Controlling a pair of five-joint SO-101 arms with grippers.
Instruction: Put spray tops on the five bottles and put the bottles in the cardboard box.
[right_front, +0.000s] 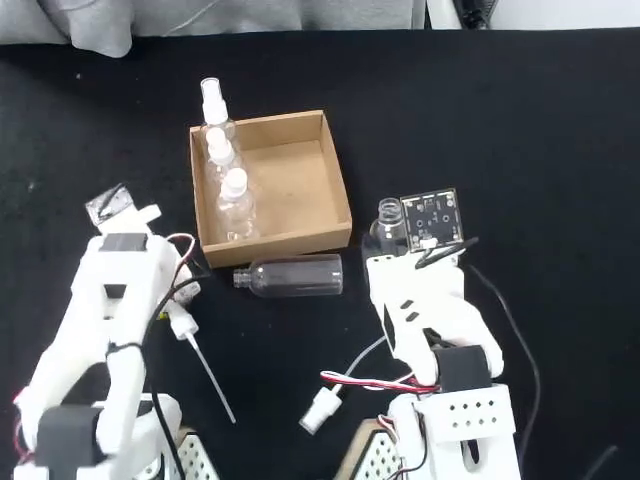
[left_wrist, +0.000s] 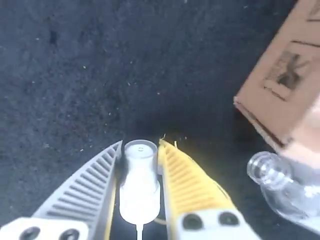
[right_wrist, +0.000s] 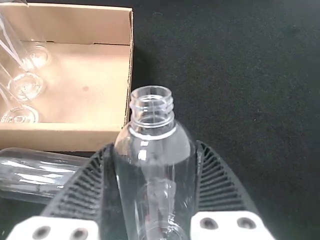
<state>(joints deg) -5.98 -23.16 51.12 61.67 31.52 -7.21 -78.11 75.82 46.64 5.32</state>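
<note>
The cardboard box (right_front: 330, 180) holds three clear bottles with white spray tops (right_front: 236, 196) along its left wall. Beside the box's near wall lies an uncapped clear bottle (right_front: 292, 276) on its side; its neck (left_wrist: 265, 167) is in the left wrist view. My left gripper (left_wrist: 140, 165) is shut on a white spray top (left_wrist: 139, 185), whose tube (right_front: 208, 375) trails over the cloth. My right gripper (right_wrist: 152, 165) is shut on an upright open-necked bottle (right_wrist: 152, 145), held just right of the box (right_wrist: 75, 75). Another spray top (right_front: 322, 408) lies near the front.
The table is covered in black cloth (right_front: 520, 130). A small circuit board (right_front: 432, 216) sits on the right wrist. Arm bases and red-white cables (right_front: 375, 382) crowd the front edge. Grey fabric (right_front: 100, 20) lies beyond the far edge.
</note>
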